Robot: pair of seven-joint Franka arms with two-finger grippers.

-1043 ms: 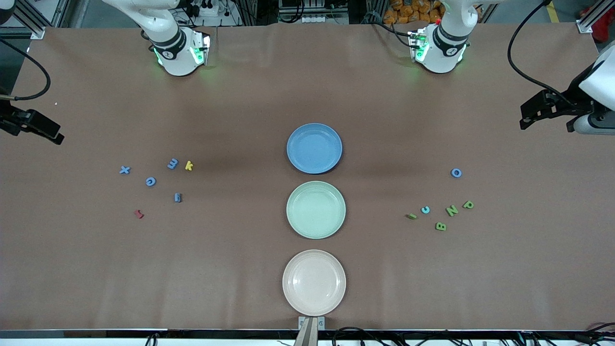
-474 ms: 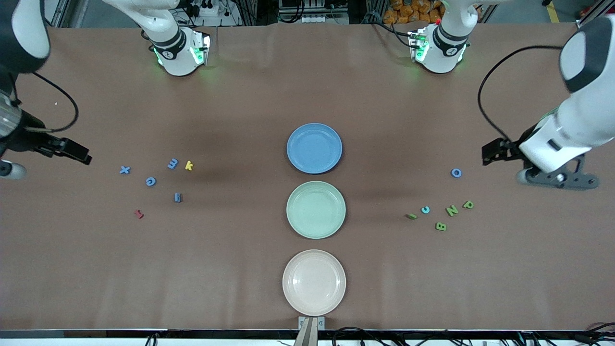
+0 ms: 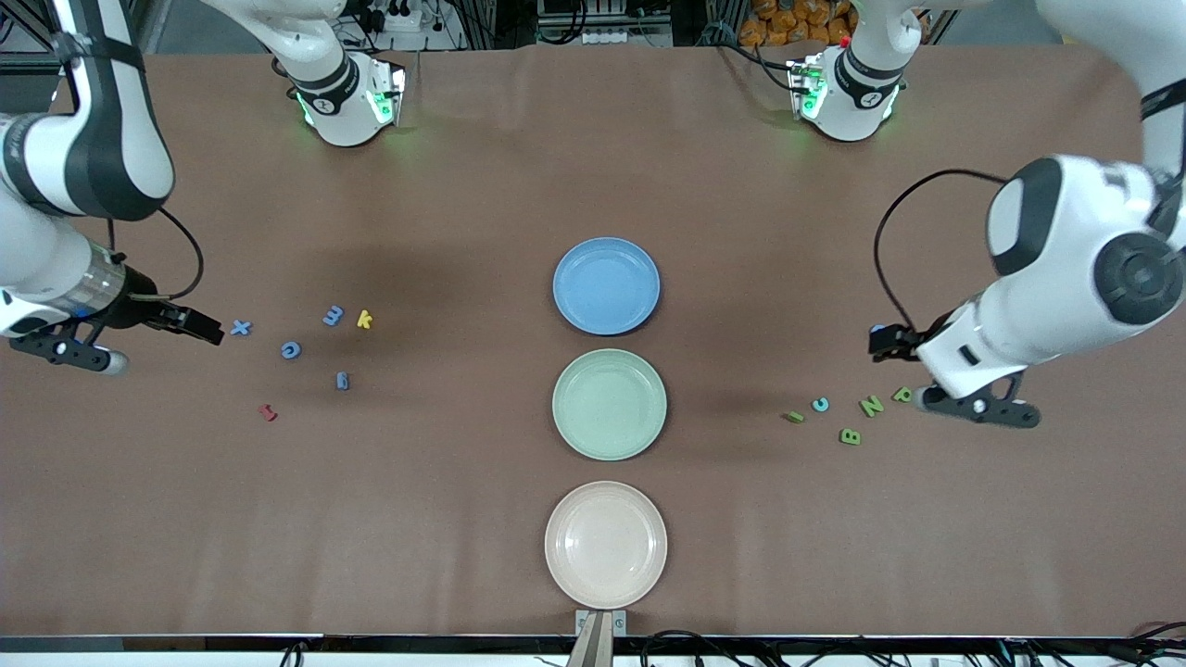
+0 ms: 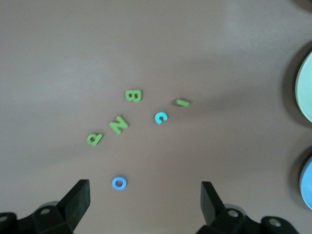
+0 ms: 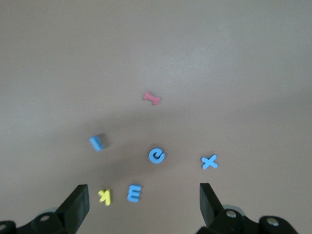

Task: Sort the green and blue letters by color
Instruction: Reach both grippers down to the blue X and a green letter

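Blue letters X (image 3: 241, 327), G (image 3: 290, 349), E (image 3: 334, 316) and a small blue piece (image 3: 343, 380) lie scattered toward the right arm's end. My right gripper (image 3: 65, 355) hovers open and empty beside the X; in its wrist view the E (image 5: 134, 192) lies between the open fingers of the right gripper (image 5: 144, 197). Green letters P (image 3: 902, 395), N (image 3: 871, 406), B (image 3: 850, 435) and a thin green piece (image 3: 794, 417) lie toward the left arm's end. My left gripper (image 3: 977, 409) hangs open next to the P. A blue O (image 4: 118, 183) shows near the left gripper (image 4: 145, 195).
Three plates stand in a row mid-table: blue (image 3: 606, 285) farthest from the front camera, green (image 3: 609, 404), cream (image 3: 605, 544) nearest. A yellow k (image 3: 364, 320) and a dark red letter (image 3: 268, 412) lie among the blue letters. A cyan c (image 3: 820, 404) lies by the green ones.
Both arms have swung in from the table's ends toward their letter groups and come lower. Both grippers stayed open. No letter has moved.
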